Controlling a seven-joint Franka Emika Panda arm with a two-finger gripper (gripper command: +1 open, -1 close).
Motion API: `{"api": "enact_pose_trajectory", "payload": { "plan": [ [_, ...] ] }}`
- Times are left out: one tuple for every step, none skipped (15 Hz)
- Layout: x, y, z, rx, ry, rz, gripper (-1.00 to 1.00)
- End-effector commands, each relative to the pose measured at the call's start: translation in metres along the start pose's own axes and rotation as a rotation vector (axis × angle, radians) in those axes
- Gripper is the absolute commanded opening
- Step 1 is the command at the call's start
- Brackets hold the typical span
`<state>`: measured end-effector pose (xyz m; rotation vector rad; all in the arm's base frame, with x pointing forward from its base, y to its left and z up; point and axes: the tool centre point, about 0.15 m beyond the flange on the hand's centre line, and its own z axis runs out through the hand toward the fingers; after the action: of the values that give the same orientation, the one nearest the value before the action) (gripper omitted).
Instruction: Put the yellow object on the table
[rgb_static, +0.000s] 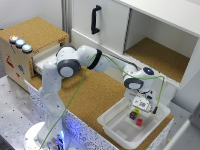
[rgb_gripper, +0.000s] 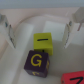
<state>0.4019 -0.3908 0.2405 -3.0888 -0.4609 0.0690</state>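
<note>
Claw (rgb_gripper: 43, 22) open, hovering over yellow object (rgb_gripper: 44, 42) in white bin (rgb_static: 112, 125) on desk (rgb_static: 95, 92), next to dark block (rgb_gripper: 36, 62).

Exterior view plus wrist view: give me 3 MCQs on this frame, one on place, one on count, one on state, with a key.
1. Where is the yellow object?
A. in the white bin
B. on the cabinet shelf
C. on the drawer box

2. How many round buttons sit on the drawer box?
A. one
B. three
C. five

3. How are the gripper fingers?
A. shut on the yellow object
B. open, either side of it
C. shut on the dark block

Key: 1 A, it lies in the white bin beside the dark block. 2 B, three show on top. 3 B, both fingers stand apart, clear of it.
</note>
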Motion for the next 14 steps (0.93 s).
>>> {"api": "enact_pose_trajectory", "payload": {
  "plan": [
    [0.025,0.025,0.032,0.084,-0.038,0.013,1.00],
    [0.026,0.025,0.032,0.074,-0.037,0.022,-1.00],
    [0.026,0.025,0.029,0.065,-0.022,0.031,-1.00],
    [0.026,0.025,0.027,0.062,-0.019,0.032,-1.00],
    [0.024,0.024,0.026,0.059,-0.020,0.034,-1.00],
    [0.022,0.024,0.026,0.057,-0.024,0.035,-1.00],
    [0.019,0.024,0.027,0.054,-0.033,0.037,-1.00],
    [0.017,0.023,0.029,0.056,-0.039,0.043,-1.00],
    [0.015,0.022,0.030,0.057,-0.040,0.047,-1.00],
    [0.014,0.020,0.031,0.057,-0.040,0.053,-1.00],
    [0.014,0.019,0.030,0.061,-0.038,0.056,-1.00],
    [0.014,0.017,0.029,0.060,-0.034,0.057,-1.00],
    [0.014,0.015,0.028,0.056,-0.031,0.060,-1.00],
    [0.014,0.013,0.024,0.054,-0.024,0.066,-1.00]
  ]
}}
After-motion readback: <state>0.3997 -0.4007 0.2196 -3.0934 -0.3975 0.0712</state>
